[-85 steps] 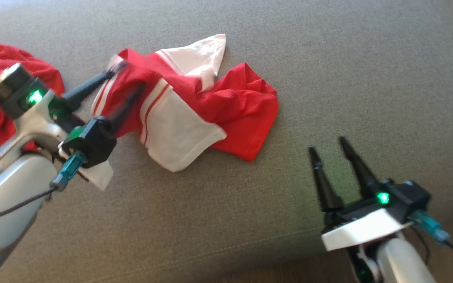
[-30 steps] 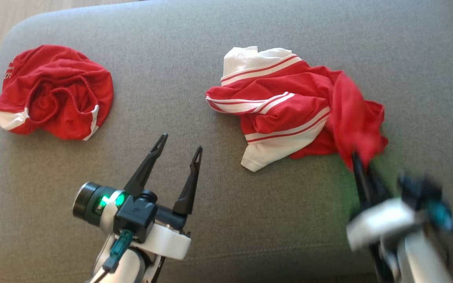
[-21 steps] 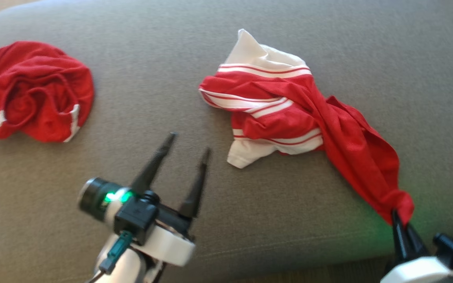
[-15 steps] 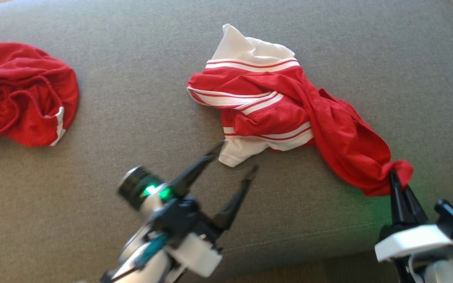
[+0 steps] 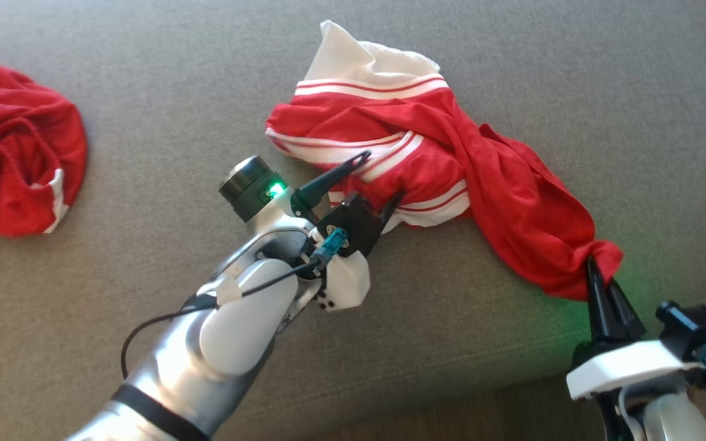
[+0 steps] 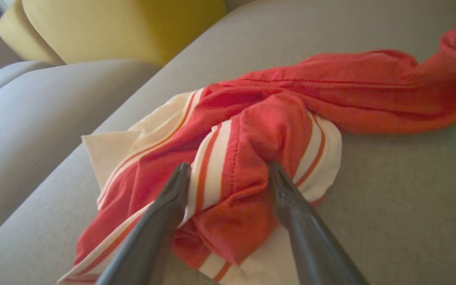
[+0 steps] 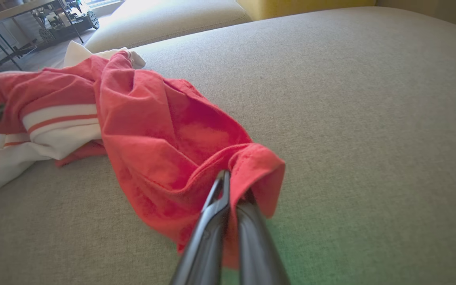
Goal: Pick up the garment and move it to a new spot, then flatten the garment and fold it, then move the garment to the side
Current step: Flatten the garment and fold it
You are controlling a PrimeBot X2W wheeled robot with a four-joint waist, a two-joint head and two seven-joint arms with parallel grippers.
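Presently: right gripper (image 5: 592, 264) pinching red-and-white garment (image 5: 512, 202) at bunched red end; left gripper (image 5: 382, 175) fingers spread, straddling striped fold, grey sofa (image 5: 144, 122).

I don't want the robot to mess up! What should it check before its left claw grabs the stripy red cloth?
1. Right gripper shut on the garment's red corner: ok.
2. Left gripper open: ok.
3. Striped fold between the left fingers: ok.
4. Garment flat: not ok, bunched up.
5. Other red garment lies apart: ok.
6. Fingertips reach the couch underneath: cannot tell.
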